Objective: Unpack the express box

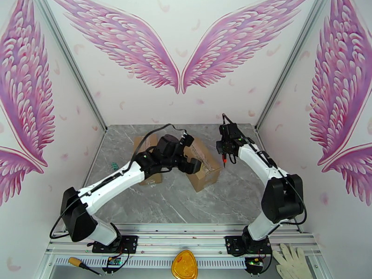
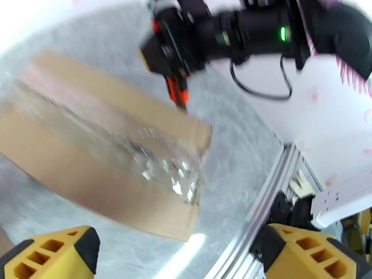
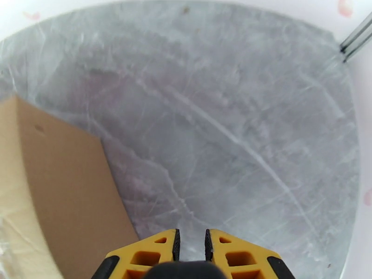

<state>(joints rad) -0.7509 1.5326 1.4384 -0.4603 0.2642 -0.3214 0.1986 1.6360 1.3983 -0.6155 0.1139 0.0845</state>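
Observation:
The express box [image 1: 207,175] is brown cardboard, sealed along its top with clear shiny tape [image 2: 153,163], and it lies mid-table. My left gripper [image 1: 193,156] hovers just above its left end, yellow fingers [image 2: 60,252] spread wide and open with nothing between them. My right gripper [image 1: 225,147] stands off the box's far right corner, shut on an orange-and-black cutter [image 2: 179,91]. The cutter points down, its tip over the table just right of the box. From the right wrist, the box [image 3: 60,182] fills the lower left and the right gripper [image 3: 190,245] has its fingers almost together.
A second cardboard box [image 1: 148,145] lies left of the first, partly under my left arm. A small green item [image 1: 112,163] sits near the left wall. On the front rail [image 1: 186,238] lie a screwdriver [image 1: 83,265], a yellow object [image 1: 184,266] and white gloves [image 1: 290,259].

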